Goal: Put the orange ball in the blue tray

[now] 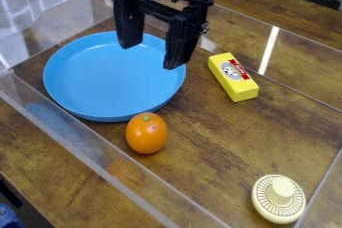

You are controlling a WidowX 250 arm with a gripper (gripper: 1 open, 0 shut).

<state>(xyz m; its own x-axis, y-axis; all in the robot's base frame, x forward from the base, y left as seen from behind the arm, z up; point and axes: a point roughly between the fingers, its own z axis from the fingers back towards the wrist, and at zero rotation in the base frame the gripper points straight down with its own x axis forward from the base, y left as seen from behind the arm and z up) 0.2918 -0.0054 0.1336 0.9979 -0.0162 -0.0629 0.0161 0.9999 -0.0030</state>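
The orange ball (147, 133) rests on the wooden table just past the near rim of the blue tray (94, 82), almost touching it. The tray is a wide round shallow dish at the left centre, with nothing in it. My gripper (155, 50) hangs above the tray's far right part, black fingers (178, 42) pointing down and spread apart, open with nothing between them. It stands well behind and above the ball.
A yellow rectangular block (233, 76) lies to the right of the tray. A small cream ribbed disc (278, 197) sits at the near right corner. A clear plastic wall (80, 147) runs along the table's front left edge.
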